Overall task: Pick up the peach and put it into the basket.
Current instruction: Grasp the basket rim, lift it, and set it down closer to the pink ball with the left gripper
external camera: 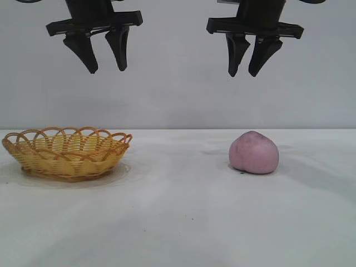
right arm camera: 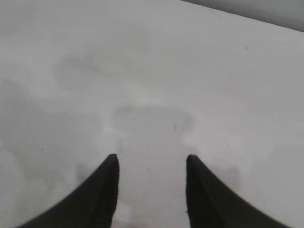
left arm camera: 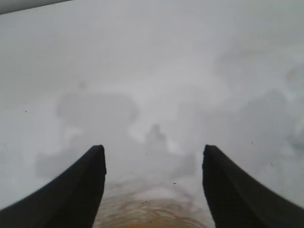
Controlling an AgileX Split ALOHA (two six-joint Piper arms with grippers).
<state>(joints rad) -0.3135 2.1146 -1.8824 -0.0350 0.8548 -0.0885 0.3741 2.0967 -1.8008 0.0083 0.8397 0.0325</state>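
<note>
Basket [external camera: 67, 153], left; peach [external camera: 254, 152], right, well apart. Left gripper [external camera: 105, 69] and right gripper [external camera: 246, 73]: high above, jaws parted, empty.

One peach [external camera: 254, 152], one basket [external camera: 67, 153], two tools on one table [external camera: 183, 222].

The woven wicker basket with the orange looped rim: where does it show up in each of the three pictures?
Exterior view: the yellow-tan oval wicker basket sits at the left on the white table, below the left gripper.
Left wrist view: only an orange-tan blurred sliver at the bottom edge, between the fingers.
Right wrist view: not in it.
Shared landmark: the white table.
</note>
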